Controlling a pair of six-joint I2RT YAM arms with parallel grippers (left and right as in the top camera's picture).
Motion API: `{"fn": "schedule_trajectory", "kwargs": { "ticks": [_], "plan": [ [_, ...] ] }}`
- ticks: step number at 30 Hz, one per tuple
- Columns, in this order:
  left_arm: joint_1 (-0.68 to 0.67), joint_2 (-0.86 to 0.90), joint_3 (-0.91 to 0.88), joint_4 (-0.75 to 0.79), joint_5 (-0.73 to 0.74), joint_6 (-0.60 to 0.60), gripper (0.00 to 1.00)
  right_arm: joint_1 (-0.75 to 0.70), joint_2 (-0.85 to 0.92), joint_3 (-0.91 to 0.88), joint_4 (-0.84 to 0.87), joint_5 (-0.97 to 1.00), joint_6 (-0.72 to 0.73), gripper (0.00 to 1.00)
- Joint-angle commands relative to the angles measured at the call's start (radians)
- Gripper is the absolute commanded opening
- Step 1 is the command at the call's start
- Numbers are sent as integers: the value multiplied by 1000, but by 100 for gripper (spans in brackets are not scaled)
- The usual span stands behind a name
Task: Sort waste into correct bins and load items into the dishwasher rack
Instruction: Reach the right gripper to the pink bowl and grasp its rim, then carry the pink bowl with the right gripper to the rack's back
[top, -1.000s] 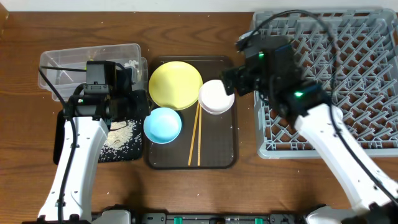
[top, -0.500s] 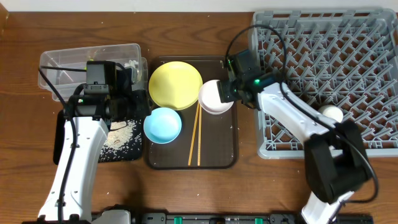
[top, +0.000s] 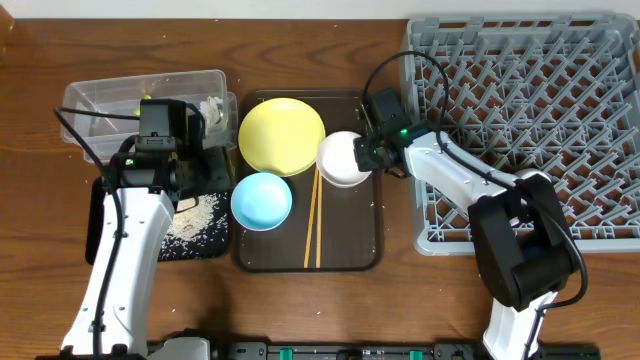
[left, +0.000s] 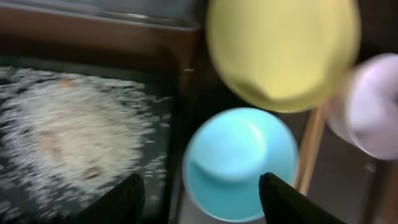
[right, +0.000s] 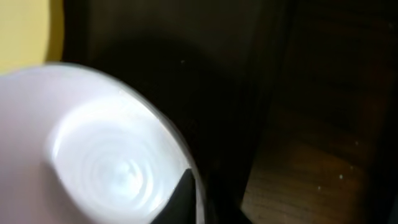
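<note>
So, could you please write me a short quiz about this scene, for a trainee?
1. True or false: the rice lies in the black tray.
2. Which dish is the right claw at? A) yellow plate B) light blue bowl C) white bowl
3. Fill in: the left claw is ____ (open or shut).
Key: 1 true; 2 C; 3 open.
</note>
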Motion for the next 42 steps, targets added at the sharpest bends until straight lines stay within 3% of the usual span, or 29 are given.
{"fn": "schedule_trajectory", "kwargs": {
  "ticks": [1, 6, 12, 17, 30, 42],
  "plan": [
    [5, -6, 7, -4, -132, -49, 63, -1, -15, 23, -5, 33, 2, 1],
    [28, -6, 7, -8, -230, -134, 64, -32, -128, 82, -35, 165, -52, 1],
    [132, -6, 7, -10, -231, -169, 64, -104, -261, 143, 3, 335, -167, 1],
    [198, -6, 7, -15, -228, -169, 64, -205, -286, 145, 169, 452, -413, 1],
    [203, -6, 7, -10, -228, -169, 65, -429, -138, 145, 629, 645, -924, 1],
    [203, -6, 7, -18, -219, -169, 65, -525, 100, 145, 992, 806, -1166, 1]
  ]
}}
